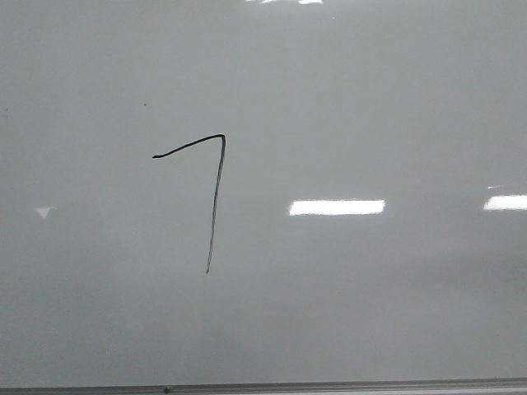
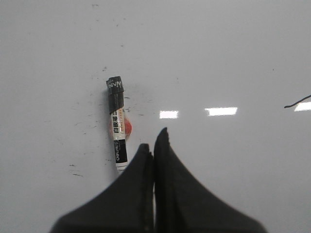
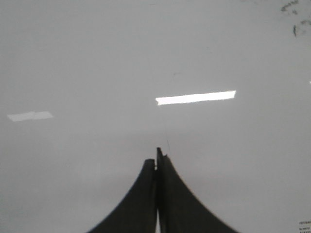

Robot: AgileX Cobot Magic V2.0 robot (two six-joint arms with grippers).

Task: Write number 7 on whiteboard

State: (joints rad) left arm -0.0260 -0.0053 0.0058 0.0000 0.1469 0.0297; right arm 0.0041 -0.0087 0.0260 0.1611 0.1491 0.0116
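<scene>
The number 7 (image 1: 216,193) is a thin black line on the whiteboard (image 1: 370,99), with a slanted top stroke and a long downstroke. No gripper shows in the front view. In the left wrist view my left gripper (image 2: 153,141) is shut with nothing between its fingers. A marker (image 2: 116,126) with a black cap and a white label lies flat on the whiteboard (image 2: 233,48) beside it, one end hidden behind a finger. A bit of black stroke (image 2: 297,102) shows at the frame's edge. My right gripper (image 3: 155,156) is shut and empty over the bare whiteboard (image 3: 97,58).
The board's thin dark edge (image 1: 329,385) runs along the bottom of the front view. Bright glare patches (image 1: 336,207) lie on the board. Small black smudges (image 2: 77,170) dot the surface round the marker, and more smudges (image 3: 294,9) sit in a corner of the right wrist view.
</scene>
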